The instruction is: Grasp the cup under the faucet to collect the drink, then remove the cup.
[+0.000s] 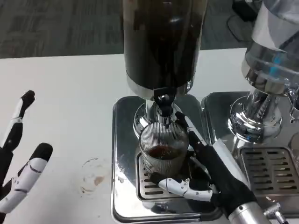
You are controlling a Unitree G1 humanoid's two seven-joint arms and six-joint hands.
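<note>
Even overhead light falls on my white table (70,93), which reads bright and nearly shadowless. Glare streaks the chrome tray (124,140) and the neighbouring dispenser's base (250,119). The dark tank (163,42) mirrors faint highlights (its contents stay murky). The whole frame is soft, and my left hand (21,163) blurs at the edge.

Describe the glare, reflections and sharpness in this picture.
Head view: bright glare on the chrome base and the second dispenser; the dark tank carries small highlights; the ribbed cup is fairly sharp; the right hand is dark against the tray; the left hand is slightly soft.
</note>
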